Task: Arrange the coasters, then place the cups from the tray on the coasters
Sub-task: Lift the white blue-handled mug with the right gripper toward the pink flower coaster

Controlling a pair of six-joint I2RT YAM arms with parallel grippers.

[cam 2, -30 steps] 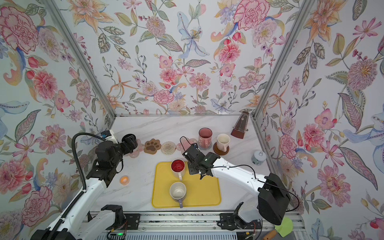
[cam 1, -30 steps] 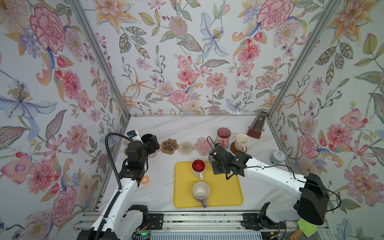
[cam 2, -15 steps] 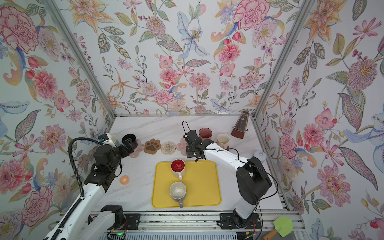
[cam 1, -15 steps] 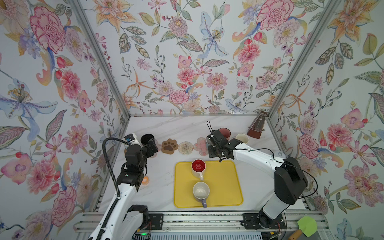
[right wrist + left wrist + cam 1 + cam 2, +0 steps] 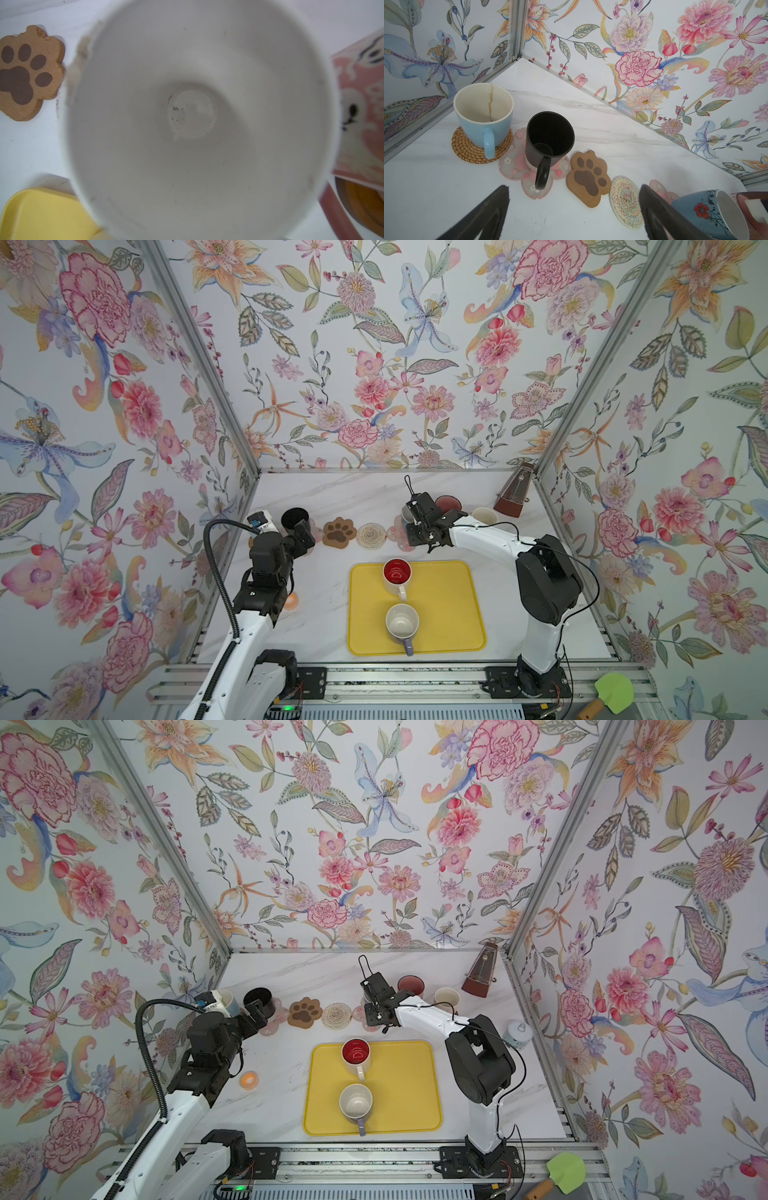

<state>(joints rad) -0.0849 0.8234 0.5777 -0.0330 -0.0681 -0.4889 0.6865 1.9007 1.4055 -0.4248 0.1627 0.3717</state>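
On the flat yellow plastic tray (image 5: 449, 614), two upright mugs: red-inside white mug (image 5: 397, 573), purple-handled white mug (image 5: 402, 623). The black mug (image 5: 550, 135) sits on a translucent pink flower coaster (image 5: 510, 164), the light-blue mug (image 5: 477, 128) on the woven tan round coaster (image 5: 467, 151). The brown paw-shaped coaster (image 5: 588, 179) lies bare, and the blue floral mug (image 5: 695, 209) is at the second pink flower coaster (image 5: 658, 190).

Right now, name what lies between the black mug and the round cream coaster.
The paw coaster, lying flat between the black mug and the cream coaster; the left wrist view shows it.
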